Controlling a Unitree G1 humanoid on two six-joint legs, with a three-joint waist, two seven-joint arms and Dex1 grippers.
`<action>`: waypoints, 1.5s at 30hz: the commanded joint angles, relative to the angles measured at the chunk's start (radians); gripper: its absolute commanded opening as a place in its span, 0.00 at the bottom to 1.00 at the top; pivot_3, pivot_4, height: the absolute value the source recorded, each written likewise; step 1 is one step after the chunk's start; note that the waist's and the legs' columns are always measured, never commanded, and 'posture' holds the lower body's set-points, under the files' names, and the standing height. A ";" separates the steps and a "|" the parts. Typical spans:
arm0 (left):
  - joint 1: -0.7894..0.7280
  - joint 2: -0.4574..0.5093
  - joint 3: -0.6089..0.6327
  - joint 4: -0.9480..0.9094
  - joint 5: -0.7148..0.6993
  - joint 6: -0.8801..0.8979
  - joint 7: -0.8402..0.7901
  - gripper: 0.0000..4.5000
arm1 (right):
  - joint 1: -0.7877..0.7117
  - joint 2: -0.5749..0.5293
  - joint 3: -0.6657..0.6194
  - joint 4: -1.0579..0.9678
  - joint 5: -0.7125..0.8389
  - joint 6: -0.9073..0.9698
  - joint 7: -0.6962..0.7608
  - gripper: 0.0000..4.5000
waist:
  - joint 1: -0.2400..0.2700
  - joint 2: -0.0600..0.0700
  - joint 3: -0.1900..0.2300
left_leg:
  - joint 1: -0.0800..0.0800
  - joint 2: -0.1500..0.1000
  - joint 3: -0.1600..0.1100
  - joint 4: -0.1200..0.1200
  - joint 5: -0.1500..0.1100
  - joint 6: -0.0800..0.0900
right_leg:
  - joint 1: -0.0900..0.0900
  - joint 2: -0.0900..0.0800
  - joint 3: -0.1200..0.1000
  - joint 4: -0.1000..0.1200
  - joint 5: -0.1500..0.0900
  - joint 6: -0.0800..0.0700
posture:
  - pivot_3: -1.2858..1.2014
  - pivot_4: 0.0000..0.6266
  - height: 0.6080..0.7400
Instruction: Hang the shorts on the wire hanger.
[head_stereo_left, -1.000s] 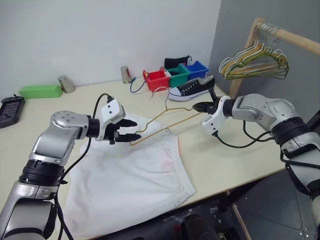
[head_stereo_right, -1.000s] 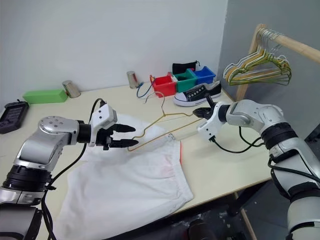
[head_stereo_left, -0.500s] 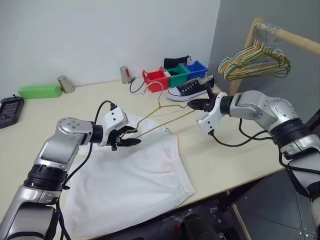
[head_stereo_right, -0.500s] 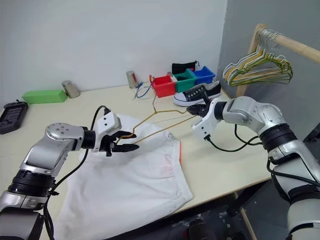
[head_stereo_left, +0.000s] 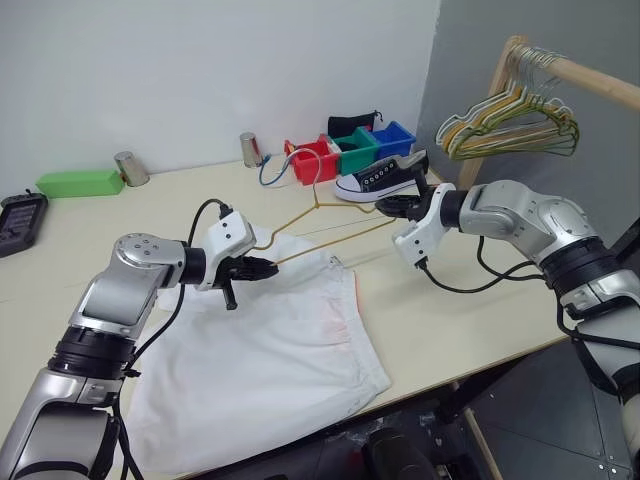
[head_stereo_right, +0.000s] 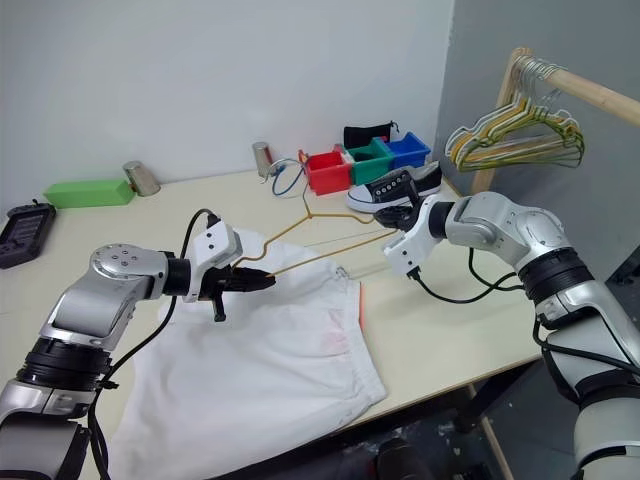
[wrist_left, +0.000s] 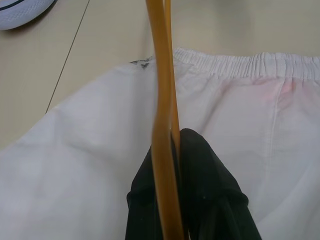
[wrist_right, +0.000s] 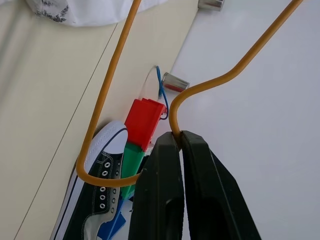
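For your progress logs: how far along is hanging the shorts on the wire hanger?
Done: left gripper and right gripper are each shut on an end of the wire hanger, lifted. In hand: holding it above the shorts. Left: the shorts lie flat on the table, unhung.

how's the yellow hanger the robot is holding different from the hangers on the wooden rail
The wire hanger is single and plain yellow-orange; the bunch of hangers mixes green, yellow and white. The wire hanger is held above the table by the left gripper and the right gripper; the bunch hangs on the rail. Both are thin triangular wire.
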 joint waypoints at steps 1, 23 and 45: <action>-0.029 0.000 0.016 -0.005 0.004 -0.016 0.004 0.01 | -0.013 0.000 -0.040 -0.021 0.023 0.002 -0.008 0.00 | 0.000 0.000 0.000 | 0.000 0.000 0.000 0.000 0.000 0.000 | 0.000 0.000 0.000 0.000 0.000 0.000 | 0.43 0.02 1.00; -0.036 -0.016 -0.047 0.074 0.296 -0.387 0.206 0.00 | 0.158 0.016 -0.194 -0.352 0.636 0.621 0.636 0.96 | -0.001 -0.001 -0.002 | 0.000 0.000 -0.002 0.003 0.000 0.000 | 0.001 -0.001 -0.001 0.001 0.000 0.000 | 0.43 0.00 1.00; -0.033 -0.048 -0.042 -0.097 0.397 -0.504 0.271 0.00 | 0.077 0.079 -0.151 -0.119 0.464 0.670 0.601 1.00 | 0.019 0.000 -0.004 | -0.001 -0.002 -0.001 0.005 0.000 0.000 | 0.001 -0.002 -0.002 0.002 0.000 0.000 | 0.45 0.00 1.00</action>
